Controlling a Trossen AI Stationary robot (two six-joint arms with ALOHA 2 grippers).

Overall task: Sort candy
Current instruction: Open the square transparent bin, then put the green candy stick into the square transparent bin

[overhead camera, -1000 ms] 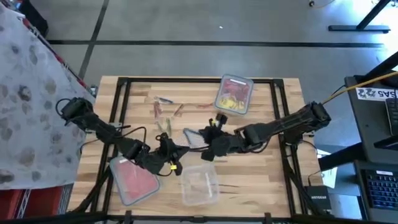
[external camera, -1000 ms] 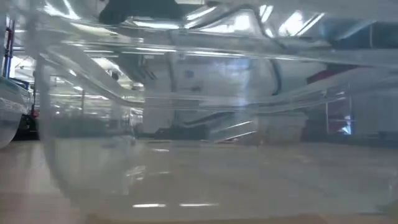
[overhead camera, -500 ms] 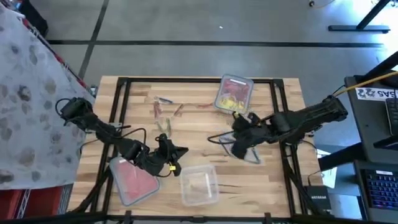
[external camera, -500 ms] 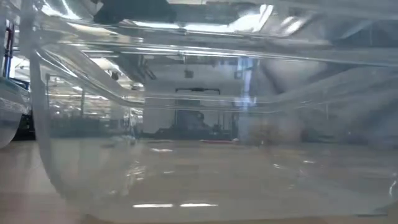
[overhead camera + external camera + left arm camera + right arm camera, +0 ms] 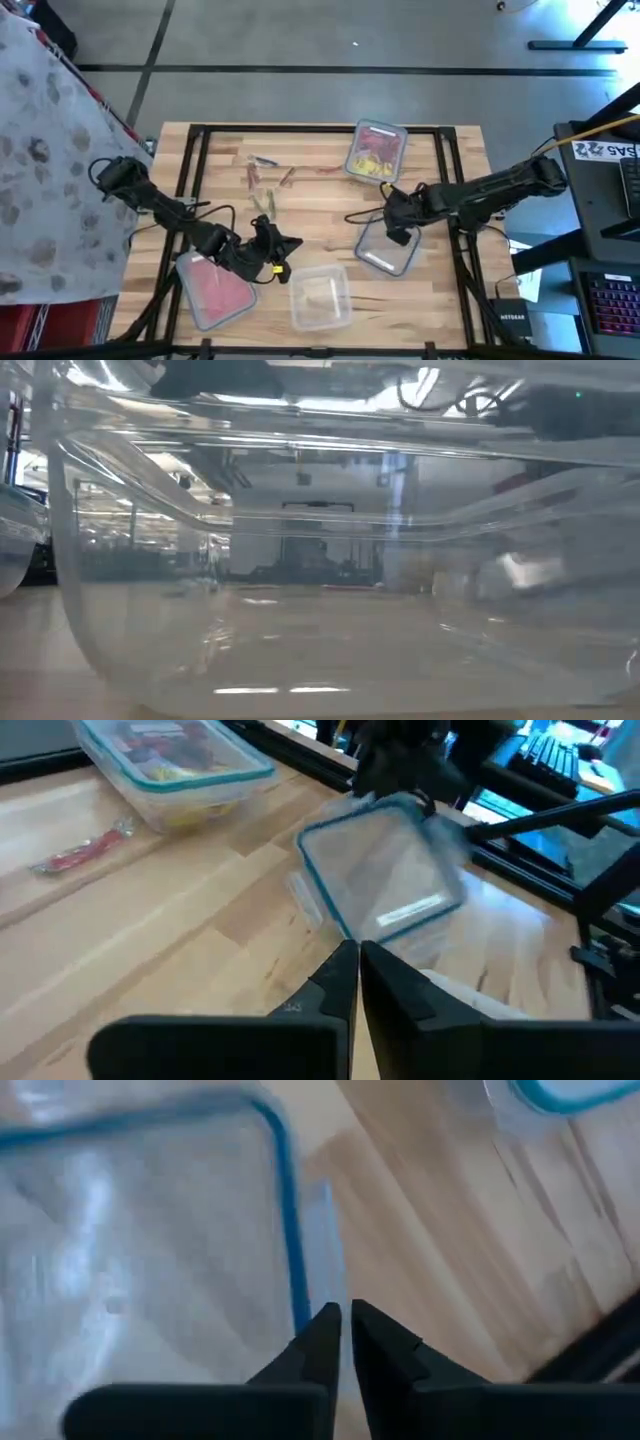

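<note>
Right gripper pinching rim of clear lid, could slip and skid. Left gripper jaws closed, empty, beside loose candy.

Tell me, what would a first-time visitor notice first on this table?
Probably the right gripper, pinching the rim of a clear lid with a blue seal, right of the table's middle. Next, the container of yellow and red candy at the far edge, with loose candy scattered to its left. The left gripper waits shut near the front, between a container of red candy and an empty-looking clear container.
</note>
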